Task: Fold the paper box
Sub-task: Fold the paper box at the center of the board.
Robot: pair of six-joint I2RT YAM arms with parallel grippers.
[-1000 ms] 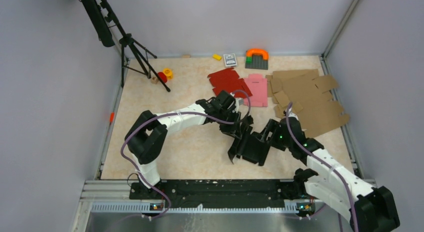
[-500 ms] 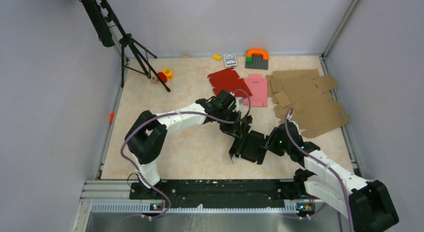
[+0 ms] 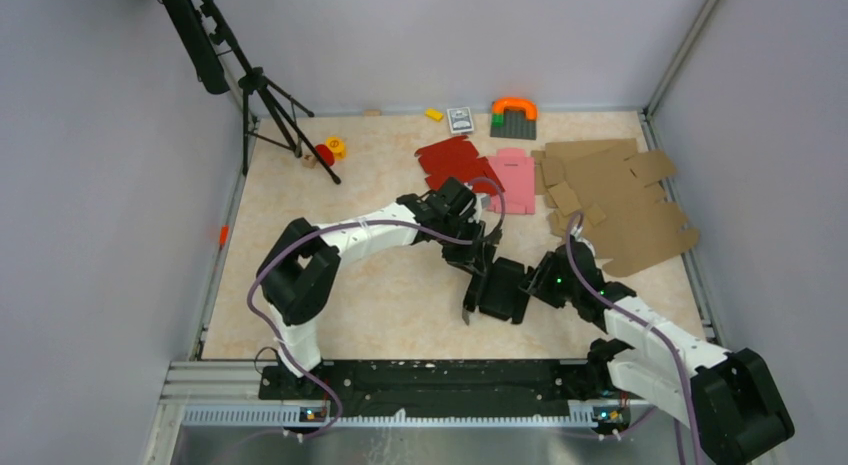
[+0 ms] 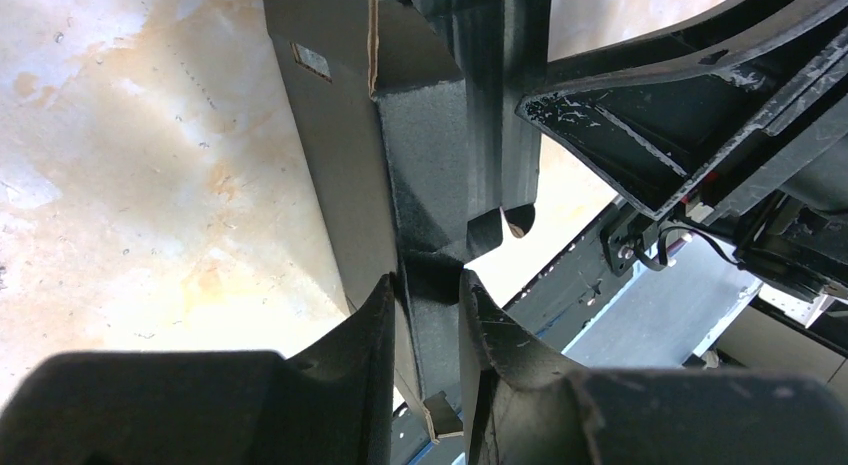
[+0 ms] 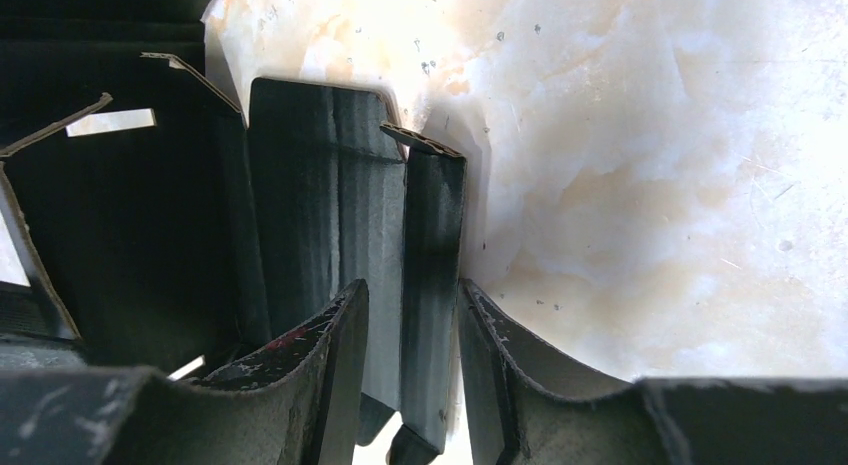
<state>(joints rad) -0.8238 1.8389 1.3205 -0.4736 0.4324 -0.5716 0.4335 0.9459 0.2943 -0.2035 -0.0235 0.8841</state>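
Note:
The black paper box [image 3: 500, 290] stands partly folded in the middle of the table, held between both arms. My left gripper [image 3: 483, 253] reaches down onto its far left side and is shut on a narrow black panel [image 4: 430, 155], which fills the gap between the fingertips [image 4: 428, 280]. My right gripper [image 3: 537, 282] comes in from the right and is shut on a doubled-over black flap [image 5: 432, 235] at the box's edge, with a finger against each side [image 5: 412, 290]. More black panels [image 5: 130, 215] stand to the left in the right wrist view.
A red blank [image 3: 455, 162] and a pink blank [image 3: 515, 178] lie behind the box. Brown cardboard sheets [image 3: 615, 200] cover the back right. A tripod [image 3: 270, 105] stands at the back left, near small toys [image 3: 328, 150]. An orange-and-green toy [image 3: 513, 115] sits by the back wall.
My right gripper has come down at the box and closed from wide open onto its right flap. The box has been pushed narrower. The left gripper has kept its grip.

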